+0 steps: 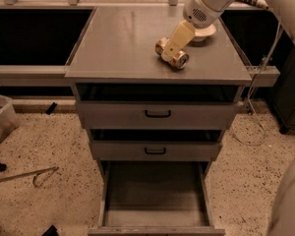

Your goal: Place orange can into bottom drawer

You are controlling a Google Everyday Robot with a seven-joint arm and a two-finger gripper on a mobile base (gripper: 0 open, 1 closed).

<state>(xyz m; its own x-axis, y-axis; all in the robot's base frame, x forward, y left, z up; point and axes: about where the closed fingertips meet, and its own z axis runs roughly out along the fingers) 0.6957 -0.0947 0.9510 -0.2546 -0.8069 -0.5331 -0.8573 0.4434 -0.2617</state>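
Note:
The orange can (180,59) lies on its side on the grey cabinet top (123,43), right of the middle, shiny orange-gold with silvery ends. My gripper (170,51) hangs from the white arm (211,1) at the upper right and reaches down onto the can's middle, covering part of it. The bottom drawer (155,193) is pulled out towards me at the foot of the cabinet, a plain grey tray with nothing on its flat floor.
A cream round bowl (205,32) sits just behind the can, partly hidden by the arm. The two upper drawers (157,114) with black handles are slightly open. A cable (255,112) hangs at the right. A bin (2,122) and a metal rod (24,175) are on the floor at the left.

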